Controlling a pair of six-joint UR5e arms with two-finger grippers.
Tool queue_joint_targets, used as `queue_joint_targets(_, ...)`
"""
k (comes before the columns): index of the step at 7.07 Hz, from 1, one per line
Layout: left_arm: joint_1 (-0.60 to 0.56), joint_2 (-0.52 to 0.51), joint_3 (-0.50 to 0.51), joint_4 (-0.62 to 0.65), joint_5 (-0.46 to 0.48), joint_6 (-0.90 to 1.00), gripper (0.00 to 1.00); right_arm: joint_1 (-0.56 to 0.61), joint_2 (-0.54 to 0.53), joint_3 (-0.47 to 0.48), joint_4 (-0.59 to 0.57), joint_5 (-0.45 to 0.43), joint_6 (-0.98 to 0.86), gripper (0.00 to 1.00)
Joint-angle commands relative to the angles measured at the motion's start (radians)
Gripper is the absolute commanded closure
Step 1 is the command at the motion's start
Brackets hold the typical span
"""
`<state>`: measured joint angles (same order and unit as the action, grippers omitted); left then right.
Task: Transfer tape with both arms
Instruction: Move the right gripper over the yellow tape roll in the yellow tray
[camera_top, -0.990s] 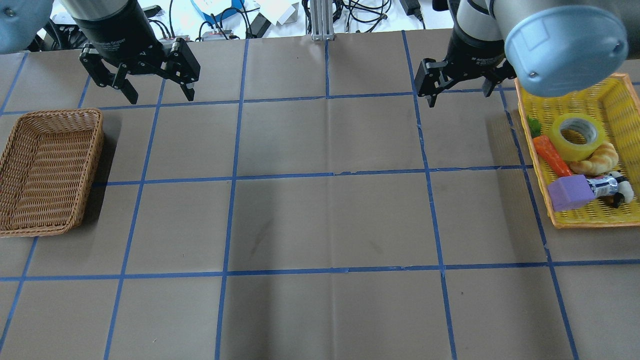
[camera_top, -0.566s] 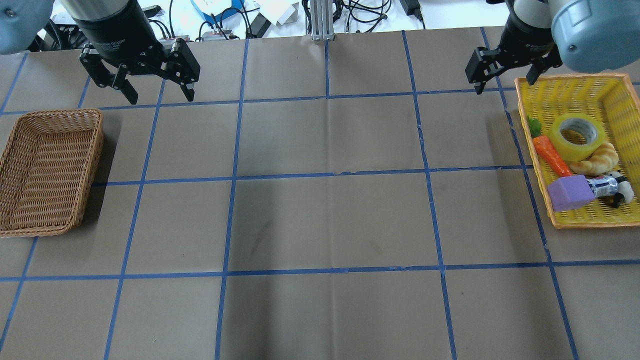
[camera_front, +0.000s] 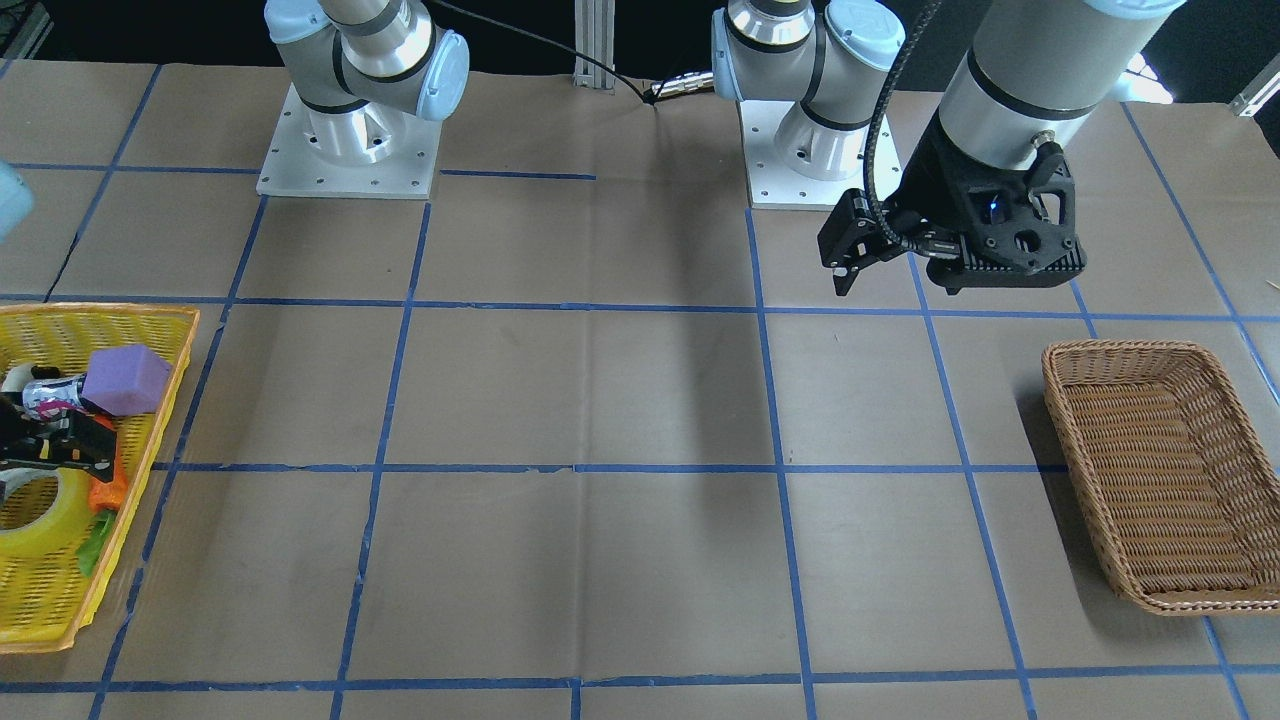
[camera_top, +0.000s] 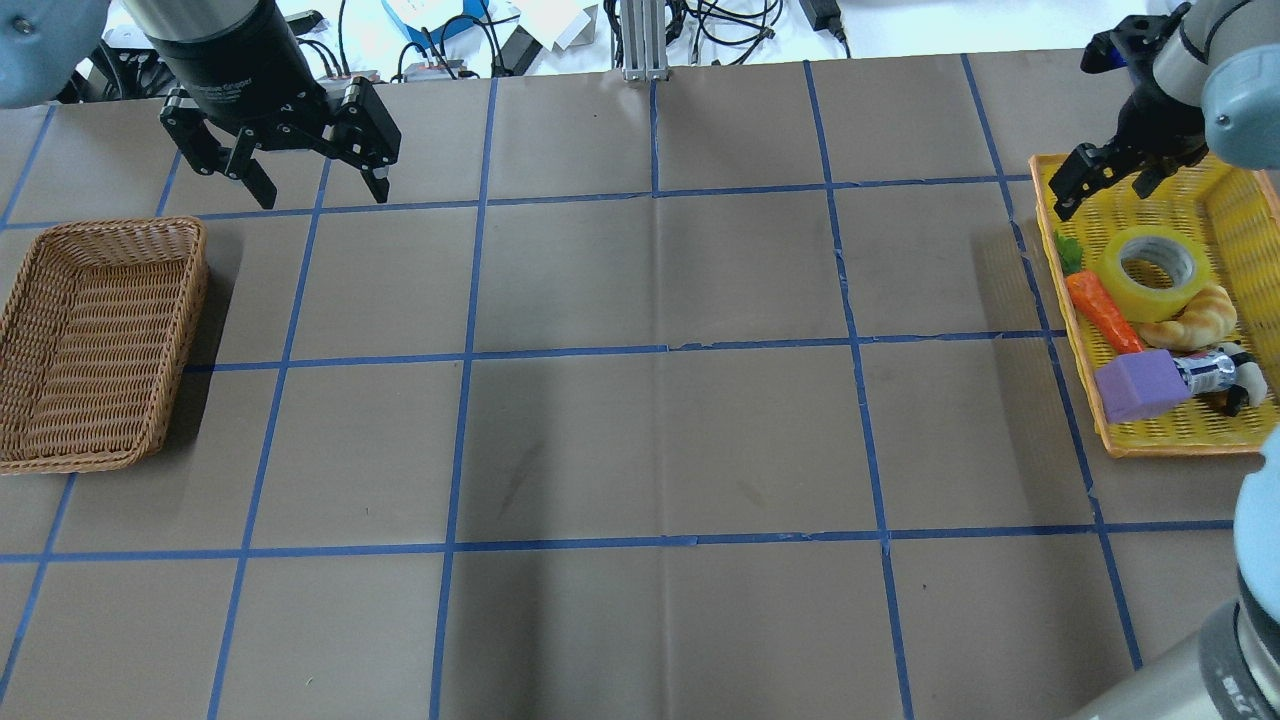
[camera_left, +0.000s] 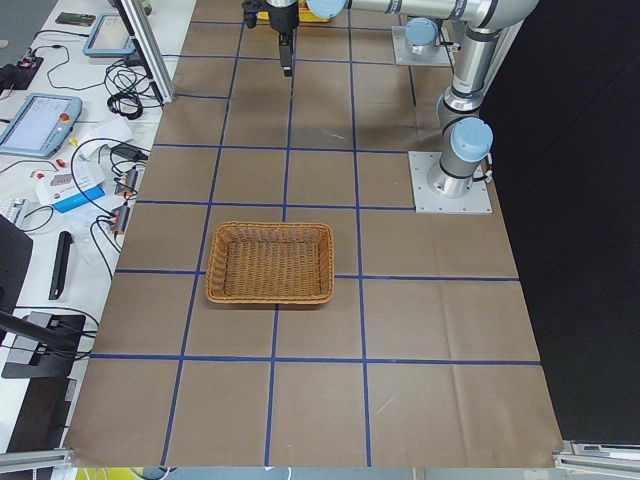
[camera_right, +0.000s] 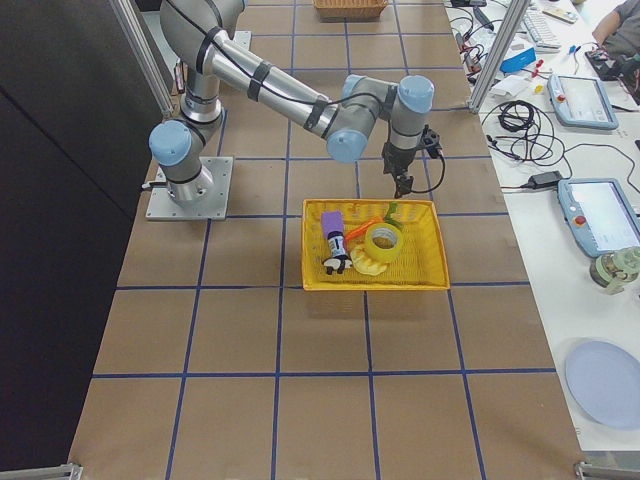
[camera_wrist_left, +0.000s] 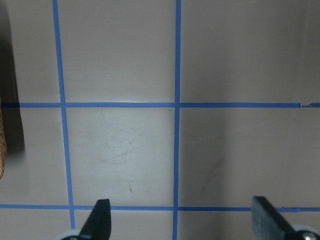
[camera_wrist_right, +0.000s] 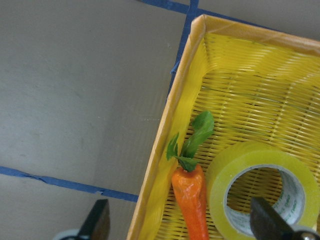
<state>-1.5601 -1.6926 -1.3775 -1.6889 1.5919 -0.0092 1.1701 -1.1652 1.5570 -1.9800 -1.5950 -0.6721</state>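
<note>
Overhead exterior view. The right gripper (camera_top: 1108, 190), jaws apart and empty, has swung rightward from over the bare table and now hangs above the far left corner of the yellow basket (camera_top: 1210, 195). This reads as the approach to the pickup: no grasp is made yet. The tape (camera_top: 1128, 288) lies flat in that basket, hole up, just nearer than the gripper. The right wrist view shows it low and off-centre, under one finger rather than between both. A carrot (camera_top: 1103, 312) lies close along its left side and a croissant (camera_top: 1195, 318) presses against its near edge, so both crowd an outside grip. A purple block (camera_top: 1140, 385) sits well clear. The left gripper (camera_top: 320, 190) remains spread, waiting beyond the wicker basket (camera_top: 100, 340).
</note>
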Motion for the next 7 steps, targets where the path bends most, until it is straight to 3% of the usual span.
queue_joint_targets(1,0.000,0.001,0.000,0.000,-0.001,0.000,0.00,-0.038,0.062,0.006,-0.063,0.003,-0.122,0.00)
queue_joint_targets(2,-0.002,0.001,0.000,0.000,-0.001,0.000,0.00,-0.065,0.091,0.008,-0.089,0.006,-0.226,0.00)
queue_joint_targets(5,0.000,0.001,0.000,0.000,-0.003,0.000,0.00,-0.092,0.099,0.092,-0.101,-0.005,-0.251,0.00)
queue_joint_targets(6,0.000,0.001,0.000,0.000,-0.003,0.000,0.00,-0.096,0.099,0.106,-0.102,-0.014,-0.251,0.14)
queue_joint_targets(7,0.000,0.001,0.000,0.000,-0.004,0.000,0.00,-0.096,0.098,0.109,-0.100,-0.038,-0.251,0.71)
